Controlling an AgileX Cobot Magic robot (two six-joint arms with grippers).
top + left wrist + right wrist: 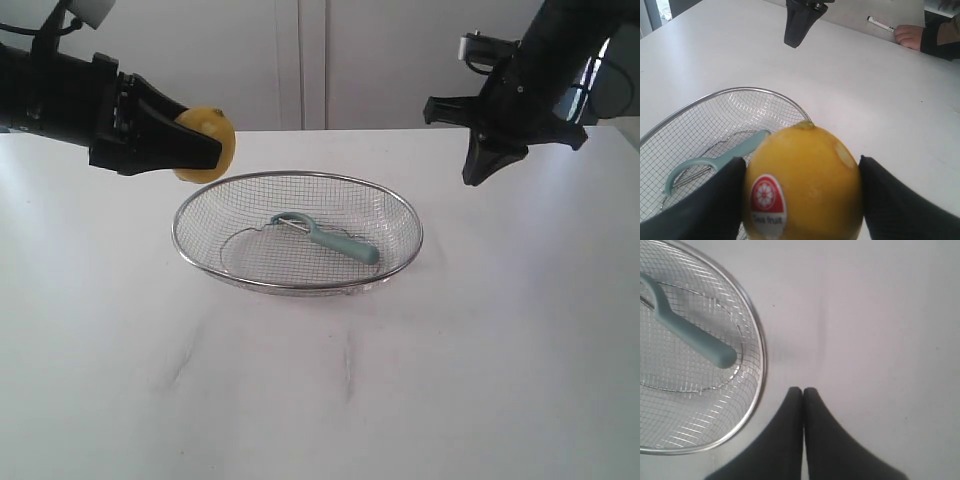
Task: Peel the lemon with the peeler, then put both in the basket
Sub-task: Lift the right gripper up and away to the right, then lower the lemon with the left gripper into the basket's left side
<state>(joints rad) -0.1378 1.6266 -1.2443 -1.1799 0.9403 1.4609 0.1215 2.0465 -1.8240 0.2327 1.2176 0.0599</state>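
Wire basket (298, 174) sits centre frame on the white table (320, 400), closest thing to me, w/ the teal peeler (340, 240) lying inside it approx mid-basket, blade head toward frame left, handle angled to lower right. Upper left of the frame: left gripper (203, 148) hangs in the air just up-left of the basket's rim, fingers clamped on the lemon (212, 135) from both sides. So lemon's off the table, not in the basket. Left wrist cam shows a red & white sticker (767, 197) on its skin and a small pale patch (842, 152) near one end. Upper right: right gripper (475, 172) points down, raised above the table past the basket's right end, fingers pressed together, holding nothing.
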